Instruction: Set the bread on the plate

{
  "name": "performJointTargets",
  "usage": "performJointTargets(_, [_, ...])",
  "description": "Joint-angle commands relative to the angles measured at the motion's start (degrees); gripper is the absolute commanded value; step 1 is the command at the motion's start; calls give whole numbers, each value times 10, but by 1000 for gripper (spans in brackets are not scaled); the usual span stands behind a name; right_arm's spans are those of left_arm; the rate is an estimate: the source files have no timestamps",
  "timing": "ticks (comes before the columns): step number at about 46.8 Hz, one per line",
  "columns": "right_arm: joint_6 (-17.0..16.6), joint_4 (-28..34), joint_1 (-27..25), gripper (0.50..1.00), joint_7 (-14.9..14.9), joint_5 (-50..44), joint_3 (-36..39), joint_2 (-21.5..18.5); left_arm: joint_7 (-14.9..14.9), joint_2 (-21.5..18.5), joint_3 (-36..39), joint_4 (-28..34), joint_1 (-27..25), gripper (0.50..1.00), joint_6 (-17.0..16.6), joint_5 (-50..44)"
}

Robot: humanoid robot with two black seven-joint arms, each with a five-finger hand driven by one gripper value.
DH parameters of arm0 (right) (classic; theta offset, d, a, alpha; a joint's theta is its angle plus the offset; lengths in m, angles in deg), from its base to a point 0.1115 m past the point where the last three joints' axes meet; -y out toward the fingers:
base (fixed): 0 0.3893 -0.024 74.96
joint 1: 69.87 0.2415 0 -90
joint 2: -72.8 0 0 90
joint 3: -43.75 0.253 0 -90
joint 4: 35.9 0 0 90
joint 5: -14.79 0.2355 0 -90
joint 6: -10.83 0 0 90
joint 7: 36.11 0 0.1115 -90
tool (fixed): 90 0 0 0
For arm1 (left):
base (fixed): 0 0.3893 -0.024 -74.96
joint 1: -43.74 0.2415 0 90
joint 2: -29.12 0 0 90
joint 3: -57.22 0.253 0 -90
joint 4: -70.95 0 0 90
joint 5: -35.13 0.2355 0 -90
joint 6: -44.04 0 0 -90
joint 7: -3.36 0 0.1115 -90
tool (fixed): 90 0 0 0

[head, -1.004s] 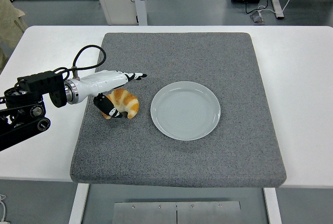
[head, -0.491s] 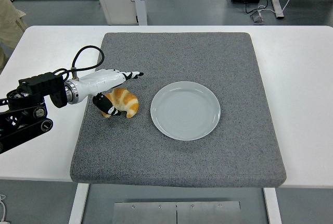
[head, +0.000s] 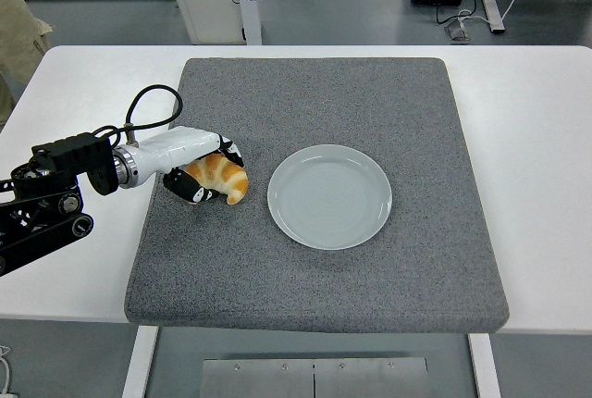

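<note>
A golden croissant [head: 220,176] lies on the grey mat, left of the pale round plate [head: 329,195]. My left hand [head: 205,172] comes in from the left edge. Its white and black fingers [head: 227,150] curl over the top of the bread and the thumb sits under its near side, so the hand is shut on it. The bread still looks to be resting on the mat, a short gap away from the plate's left rim. Nothing lies on the plate. The right arm does not show.
The grey mat [head: 370,278] covers most of the white table [head: 536,139]. A black cable loops above my left wrist [head: 153,106]. A person's sleeve [head: 14,37] shows at the top left edge.
The left hand's fingers, stretched out above the bread before, have curled down and closed around it. The bread has barely shifted.
</note>
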Motion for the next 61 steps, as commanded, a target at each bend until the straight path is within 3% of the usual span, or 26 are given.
performJointTargets(1, [0, 0, 0, 1000, 0, 0, 0, 0, 3, -1, 0, 1, -1, 500, 0, 0])
performJointTargets(9, [0, 0, 0, 1000, 0, 0, 0, 0, 27, -7, -4, 1, -18, 500, 0, -1])
performJointTargets(18, [0, 0, 0, 1000, 0, 0, 0, 0, 29, -21, -4, 2, -95, 500, 12, -24])
performJointTargets(40, [0, 0, 0, 1000, 0, 0, 0, 0, 38, -40, -4, 2, -295, 500, 120, -66])
performJointTargets(50, [0, 0, 0, 1000, 0, 0, 0, 0, 38, -19, -3, 3, -347, 500, 142, -67])
performJointTargets(61, [0, 0, 0, 1000, 0, 0, 0, 0, 33, 30, -3, 4, -363, 500, 143, -72])
